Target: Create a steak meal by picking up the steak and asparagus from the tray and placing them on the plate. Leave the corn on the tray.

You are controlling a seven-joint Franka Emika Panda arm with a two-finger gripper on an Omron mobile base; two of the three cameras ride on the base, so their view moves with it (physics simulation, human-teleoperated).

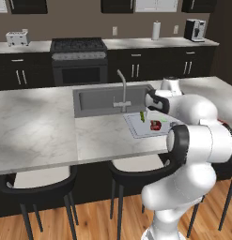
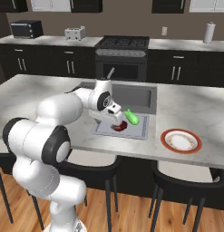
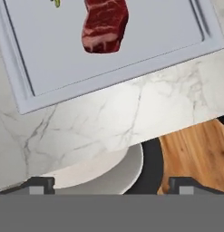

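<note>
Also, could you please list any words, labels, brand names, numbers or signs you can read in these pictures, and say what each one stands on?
None: no legible text appears in any view.
The toaster, the microwave and the coffee machine show no readable brand or label; they are too small to tell.
The tray, the steak and the plate carry no writing.
</note>
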